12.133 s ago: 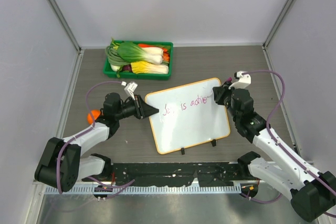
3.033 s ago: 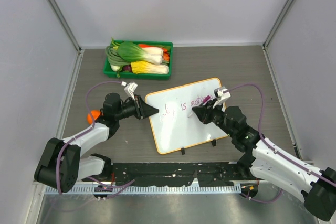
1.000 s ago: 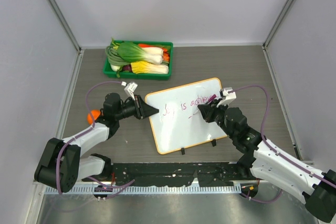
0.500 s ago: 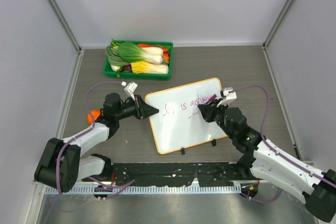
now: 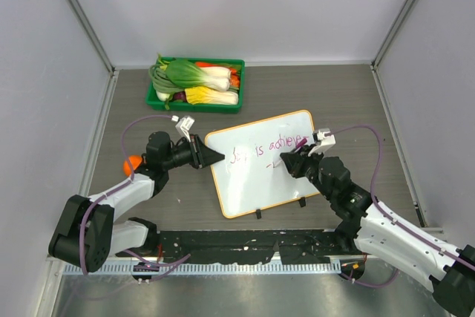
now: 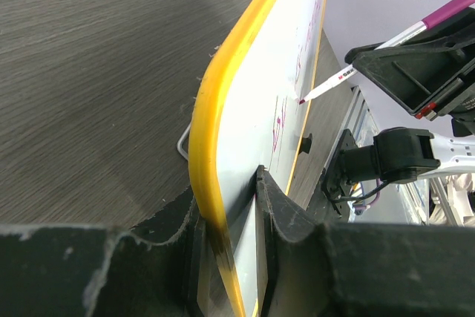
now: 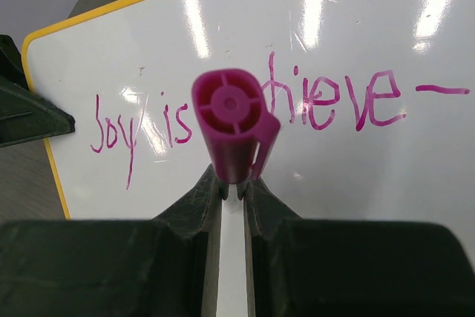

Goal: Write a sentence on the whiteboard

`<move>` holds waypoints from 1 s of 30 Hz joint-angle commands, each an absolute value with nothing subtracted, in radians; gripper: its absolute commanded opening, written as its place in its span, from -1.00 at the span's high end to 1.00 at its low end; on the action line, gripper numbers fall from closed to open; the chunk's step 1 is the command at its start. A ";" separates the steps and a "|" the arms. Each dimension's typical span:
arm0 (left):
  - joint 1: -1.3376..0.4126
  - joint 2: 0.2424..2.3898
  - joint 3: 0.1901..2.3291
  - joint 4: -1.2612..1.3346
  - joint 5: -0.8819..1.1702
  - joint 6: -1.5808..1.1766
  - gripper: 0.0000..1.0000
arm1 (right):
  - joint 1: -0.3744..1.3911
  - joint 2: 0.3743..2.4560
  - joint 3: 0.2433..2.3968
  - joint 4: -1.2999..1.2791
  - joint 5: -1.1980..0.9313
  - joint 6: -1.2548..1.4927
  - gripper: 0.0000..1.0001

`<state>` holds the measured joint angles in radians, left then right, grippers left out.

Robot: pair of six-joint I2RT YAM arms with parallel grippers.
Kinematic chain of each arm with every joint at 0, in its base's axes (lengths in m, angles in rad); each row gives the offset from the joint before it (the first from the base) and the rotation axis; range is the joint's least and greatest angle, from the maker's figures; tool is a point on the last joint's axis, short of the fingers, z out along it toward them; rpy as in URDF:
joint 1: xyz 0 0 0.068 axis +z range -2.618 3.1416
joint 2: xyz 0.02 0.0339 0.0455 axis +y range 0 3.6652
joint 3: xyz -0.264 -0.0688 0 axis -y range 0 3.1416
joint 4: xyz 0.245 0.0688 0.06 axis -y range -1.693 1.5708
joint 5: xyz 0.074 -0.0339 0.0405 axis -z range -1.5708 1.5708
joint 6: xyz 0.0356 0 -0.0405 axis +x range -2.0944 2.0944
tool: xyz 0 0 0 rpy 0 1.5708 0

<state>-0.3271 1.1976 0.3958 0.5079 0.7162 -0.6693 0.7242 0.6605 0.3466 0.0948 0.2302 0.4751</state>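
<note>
One line of the sentence (image 7: 334, 109), "Joy is achieve–", crosses the upper whiteboard (image 5: 260, 187) in thin purple cursive, and a second line seems barely begun. The right gripper (image 5: 288, 161) pinches the marker (image 7: 231, 109), its tip just below that line. The left gripper (image 5: 215, 156) clamps the board's left rim well above the tabletop (image 5: 334, 102). Next come steady strokes rightward.

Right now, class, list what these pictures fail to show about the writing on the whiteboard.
1. Right wrist view: the marker hides the letters of the sentence just after "is".
2. Left wrist view: the whiteboard is seen nearly edge-on, so the writing is unreadable.
3. Top external view: the right gripper covers the board below the first line.
</note>
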 commanded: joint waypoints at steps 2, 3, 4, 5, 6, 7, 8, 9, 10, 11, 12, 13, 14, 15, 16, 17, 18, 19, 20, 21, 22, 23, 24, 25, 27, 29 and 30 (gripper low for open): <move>-0.328 1.221 0.370 0.433 0.586 -0.505 1.00 | 0.718 0.666 0.328 0.060 0.241 0.472 0.99; -0.330 1.223 0.370 0.433 0.586 -0.505 1.00 | 0.721 0.666 0.330 0.063 0.244 0.471 0.99; -0.328 1.223 0.370 0.433 0.587 -0.506 1.00 | 0.721 0.667 0.331 0.074 0.247 0.468 0.99; -0.328 1.223 0.370 0.433 0.588 -0.506 1.00 | 0.719 0.669 0.339 0.075 0.262 0.468 0.99; -0.330 1.220 0.368 0.433 0.586 -0.505 1.00 | 0.719 0.673 0.345 0.074 0.268 0.469 0.99; -0.330 1.221 0.368 0.433 0.584 -0.506 1.00 | 0.719 0.675 0.354 0.075 0.279 0.471 0.99; -0.330 1.218 0.368 0.433 0.584 -0.506 1.00 | 0.721 0.676 0.357 0.083 0.284 0.469 0.99; -0.328 1.221 0.368 0.433 0.584 -0.506 1.00 | 0.721 0.680 0.362 0.092 0.288 0.469 0.99; -0.328 1.221 0.368 0.434 0.586 -0.506 1.00 | 0.721 0.683 0.365 0.103 0.293 0.469 0.99; -0.328 1.224 0.370 0.434 0.587 -0.506 1.00 | 0.721 0.689 0.370 0.106 0.301 0.466 0.99; -0.328 1.224 0.370 0.433 0.589 -0.506 1.00 | 0.721 0.693 0.373 0.110 0.302 0.465 0.99; -0.328 1.224 0.370 0.433 0.589 -0.506 1.00 | 0.721 0.701 0.382 0.110 0.311 0.456 0.99; -0.328 1.224 0.370 0.433 0.591 -0.506 1.00 | 0.719 0.706 0.387 0.112 0.316 0.453 0.99; -0.330 1.223 0.368 0.433 0.588 -0.506 1.00 | 0.719 0.709 0.393 0.113 0.319 0.449 0.99; -0.328 1.220 0.368 0.433 0.588 -0.505 1.00 | 0.721 0.712 0.397 0.114 0.327 0.446 0.99; -0.328 1.220 0.370 0.433 0.591 -0.506 1.00 | 0.721 0.713 0.402 0.115 0.330 0.442 0.99; -0.330 1.220 0.370 0.431 0.586 -0.505 1.00 | 0.721 0.713 0.403 0.117 0.340 0.439 0.99; -0.328 1.218 0.368 0.431 0.587 -0.505 1.00 | 0.721 0.715 0.411 0.109 0.350 0.437 0.99; -0.328 1.218 0.368 0.431 0.588 -0.506 1.00 | 0.721 0.715 0.414 0.109 0.356 0.433 0.99; -0.330 1.216 0.368 0.431 0.586 -0.505 1.00 | 0.719 0.715 0.416 0.107 0.360 0.431 0.99; -0.328 1.218 0.368 0.431 0.586 -0.506 1.00 | 0.721 0.716 0.419 0.106 0.365 0.430 0.99; -0.328 1.218 0.368 0.431 0.587 -0.505 1.00 | 0.719 0.718 0.419 0.104 0.367 0.431 0.99; -0.328 1.219 0.368 0.431 0.588 -0.505 1.00 | 0.721 0.715 0.419 0.106 0.370 0.431 0.99; -0.330 1.220 0.368 0.431 0.588 -0.503 1.00 | 0.719 0.718 0.419 0.106 0.370 0.433 0.99; -0.328 1.216 0.368 0.430 0.588 -0.505 1.00 | 0.719 0.719 0.417 0.101 0.370 0.434 0.99; -0.328 1.216 0.368 0.431 0.586 -0.505 1.00 | 0.719 0.721 0.416 0.091 0.370 0.436 0.99; -0.330 1.215 0.368 0.430 0.586 -0.505 1.00 | 0.721 0.721 0.413 0.083 0.370 0.434 0.99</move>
<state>-0.3271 1.1992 0.3958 0.5087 0.7162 -0.6697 0.7246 0.7078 0.3889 0.1028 0.3073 0.4622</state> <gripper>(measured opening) 0.261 0.178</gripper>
